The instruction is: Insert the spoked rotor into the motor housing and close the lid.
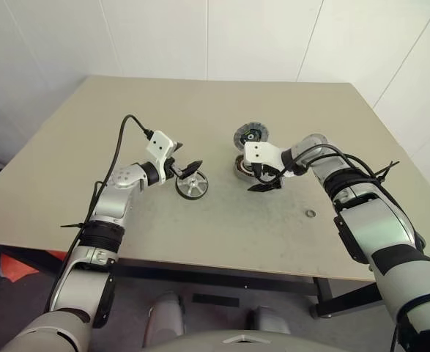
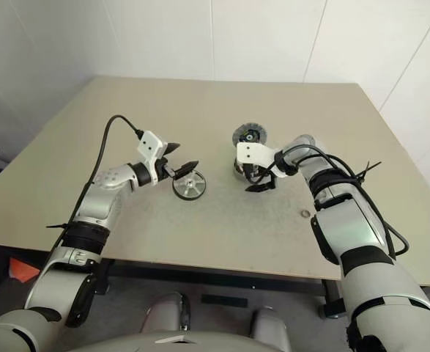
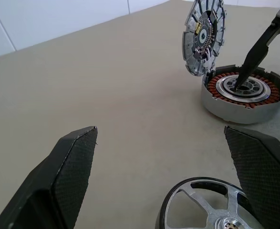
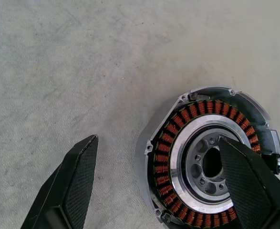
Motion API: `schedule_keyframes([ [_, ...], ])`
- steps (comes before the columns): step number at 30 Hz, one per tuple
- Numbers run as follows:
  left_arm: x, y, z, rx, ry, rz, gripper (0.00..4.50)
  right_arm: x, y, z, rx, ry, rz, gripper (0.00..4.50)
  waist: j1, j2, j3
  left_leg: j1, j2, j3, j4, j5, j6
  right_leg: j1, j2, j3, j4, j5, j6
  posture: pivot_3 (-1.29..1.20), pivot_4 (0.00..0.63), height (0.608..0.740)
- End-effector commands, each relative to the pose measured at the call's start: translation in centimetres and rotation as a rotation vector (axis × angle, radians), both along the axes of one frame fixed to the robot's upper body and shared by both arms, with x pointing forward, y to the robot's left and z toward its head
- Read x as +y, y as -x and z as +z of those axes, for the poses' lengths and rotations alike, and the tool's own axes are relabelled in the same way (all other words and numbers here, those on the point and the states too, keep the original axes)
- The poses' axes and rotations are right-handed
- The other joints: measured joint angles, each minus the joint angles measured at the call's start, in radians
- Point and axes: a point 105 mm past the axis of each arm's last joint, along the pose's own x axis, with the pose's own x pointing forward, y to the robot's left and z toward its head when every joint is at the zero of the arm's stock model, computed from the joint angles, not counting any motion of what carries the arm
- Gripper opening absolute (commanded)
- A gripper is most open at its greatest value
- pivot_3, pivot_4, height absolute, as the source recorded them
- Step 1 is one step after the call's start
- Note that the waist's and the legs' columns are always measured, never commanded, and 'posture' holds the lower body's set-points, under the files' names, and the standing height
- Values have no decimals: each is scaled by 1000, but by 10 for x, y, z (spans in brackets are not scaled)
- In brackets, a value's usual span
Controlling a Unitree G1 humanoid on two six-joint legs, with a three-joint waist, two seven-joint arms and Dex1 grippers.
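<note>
Here, the round grey metal motor housing (image 4: 211, 164) with copper windings is straddled by the spread right tool (image 1: 267, 180), one finger inside. Beside it, the flat silver spoked rotor (image 1: 192, 186) is flanked by the spread, empty left tool (image 1: 186, 162); the ribbed grey lid (image 3: 204, 36) is propped against the housing.

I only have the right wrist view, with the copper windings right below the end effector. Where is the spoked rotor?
Observer: The spoked rotor lies flat on the table, to the left of the motor housing and apart from it.
Operator: Is the left end effector holding it?
Observer: No. The left end effector is open, poised right at the rotor without gripping it.
Operator: And the lid?
Observer: The lid stands tilted up at the housing's far edge, so the housing is open.
</note>
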Motion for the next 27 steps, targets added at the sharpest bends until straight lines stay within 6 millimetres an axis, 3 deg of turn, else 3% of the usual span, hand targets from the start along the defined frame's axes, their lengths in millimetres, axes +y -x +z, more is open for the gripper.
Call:
schedule_keyframes([
  [1,-3,0,14,-52,-2,-7,4500,-6,-5,15,-41,19,10,4490,0,0,0,0,0,0,0,0,0,0,0,0,0,0,0,0,0,740],
  [12,-3,0,9,-39,-20,-9,4500,-12,-14,29,-93,5,-41,4490,-3,0,0,0,0,0,1,0,0,-1,0,0,1,0,0,0,0,740],
  [20,2,-3,7,-38,-31,9,4500,-16,-14,18,-82,33,-70,4490,-2,0,0,-1,0,0,1,0,0,-1,0,0,0,0,0,0,0,740],
  [27,11,-5,6,-36,-33,43,4500,-13,-15,21,-91,45,-58,4490,-3,0,0,-1,1,0,1,0,0,-2,0,0,1,0,0,0,0,740],
])
